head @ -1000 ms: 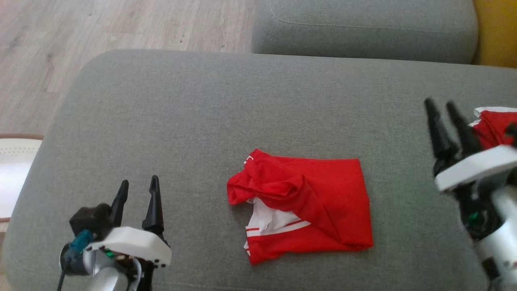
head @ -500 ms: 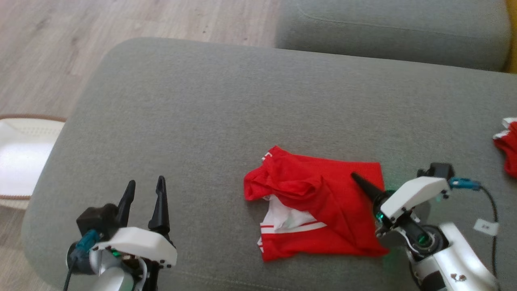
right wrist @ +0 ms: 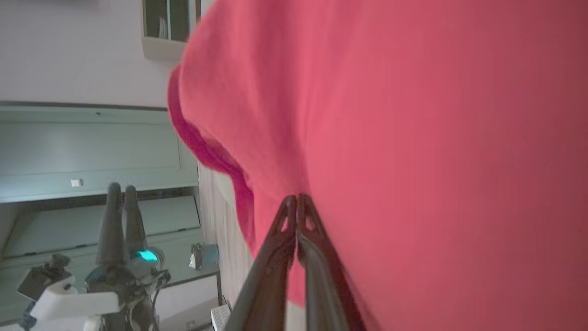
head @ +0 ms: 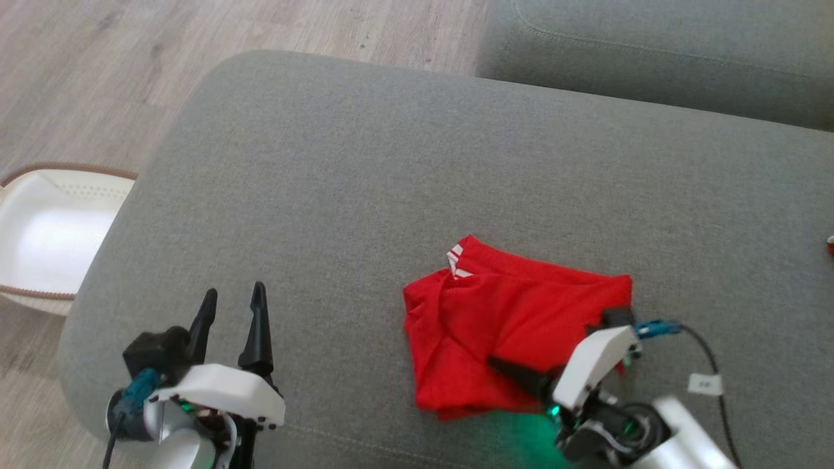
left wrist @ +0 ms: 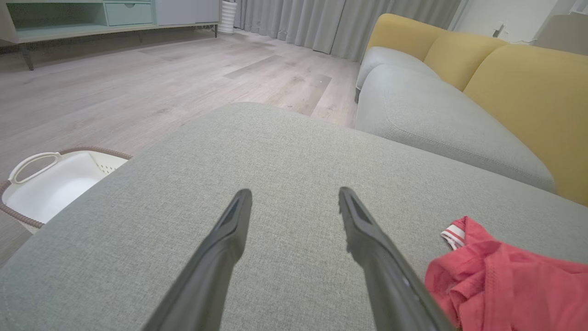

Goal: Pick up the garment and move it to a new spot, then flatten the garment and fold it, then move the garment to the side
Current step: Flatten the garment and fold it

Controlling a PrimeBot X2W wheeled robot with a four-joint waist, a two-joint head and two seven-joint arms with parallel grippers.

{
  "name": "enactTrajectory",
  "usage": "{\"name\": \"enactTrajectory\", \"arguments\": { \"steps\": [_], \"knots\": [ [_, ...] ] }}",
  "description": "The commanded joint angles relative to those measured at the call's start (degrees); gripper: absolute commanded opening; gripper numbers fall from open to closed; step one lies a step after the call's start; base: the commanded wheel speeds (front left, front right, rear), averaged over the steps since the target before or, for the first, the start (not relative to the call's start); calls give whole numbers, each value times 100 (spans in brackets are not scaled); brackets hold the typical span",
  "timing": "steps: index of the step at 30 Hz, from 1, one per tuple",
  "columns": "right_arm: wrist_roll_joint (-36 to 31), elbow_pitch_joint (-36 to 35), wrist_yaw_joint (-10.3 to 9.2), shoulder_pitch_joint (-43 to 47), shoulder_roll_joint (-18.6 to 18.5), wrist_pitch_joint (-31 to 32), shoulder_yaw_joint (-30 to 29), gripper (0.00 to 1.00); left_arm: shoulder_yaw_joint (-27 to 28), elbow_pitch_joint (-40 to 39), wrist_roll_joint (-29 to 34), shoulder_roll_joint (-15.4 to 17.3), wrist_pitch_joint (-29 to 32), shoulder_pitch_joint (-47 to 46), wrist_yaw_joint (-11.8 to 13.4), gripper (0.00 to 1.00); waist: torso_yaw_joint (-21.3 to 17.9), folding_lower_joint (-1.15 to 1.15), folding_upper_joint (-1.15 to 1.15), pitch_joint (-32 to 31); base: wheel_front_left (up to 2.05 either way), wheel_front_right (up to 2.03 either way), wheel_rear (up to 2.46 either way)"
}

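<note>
Our right gripper [head: 496, 363] has its jaws pinched on the garment [head: 495, 319] lying on the sofa [head: 365, 169], the left gripper [head: 234, 290] waits nearby with jaws apart, so we'd lay the cloth down and let it go.

1. You lose the white plastic laundry basket with the brown rim [head: 98, 192] at the head view's left edge. In the left wrist view the grey fabric sofa cushion [head: 391, 163] hides part of it.
2. The small red scrap [head: 831, 245] at the head view's right edge is cut off and too small for you to identify.
3. The near right corner of the red garment [head: 508, 326] lies under the white housing of the right gripper [head: 493, 361]. One dark finger hides the other there.
4. In the right wrist view the garment is blurred and runs off three edges.
5. You cannot read the small white tag [head: 704, 384] by the black cable [head: 707, 355].
</note>
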Motion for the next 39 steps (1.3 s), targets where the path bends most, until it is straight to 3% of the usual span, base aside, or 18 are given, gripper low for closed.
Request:
{"name": "enactTrajectory", "arguments": {
  "steps": [1,9,17,18,19,20,25,28,39],
  "knots": [
    [-27,-310,-4,42,125,-64,335,0,257,-160,87,30,-71,-250,0,100,-47,0,0,-22,0,0,0],
    [-664,-1078,-4,-68,-22,-1148,493,0,337,-214,124,41,-71,-232,-8,100,-311,0,0,-86,0,0,0],
    [-1246,-2490,-4,-159,-1010,-2523,327,3,532,-450,277,27,-71,-213,-53,100,-731,0,0,-151,0,0,0],
    [-1392,-2613,-4,-162,-1160,-2712,307,19,566,-506,313,29,-71,-198,-63,100,-797,0,0,-169,0,0,0],
    [-1549,-2697,-4,-157,-1293,-2928,244,56,603,-561,350,33,-71,-183,-74,100,-869,0,0,-187,0,0,0],
    [-1683,-2762,-4,-149,-1396,-3123,171,100,643,-622,388,32,-71,-171,-88,100,-938,0,0,-206,0,0,0],
    [-2728,-2950,-4,-114,-1799,-4008,-177,100,868,-869,544,15,-71,-63,-140,100,-1298,0,0,-278,0,0,0],
    [-3341,-2980,-4,0,-1842,-4359,-367,100,984,-979,644,-28,-71,-3,-204,100,-1483,0,0,-285,0,0,0],
    [-4700,-2592,-4,860,-1609,-4935,-702,100,1333,-836,1000,-346,-71,181,-603,100,-1707,0,0,-258,0,0,0]
  ]
}}
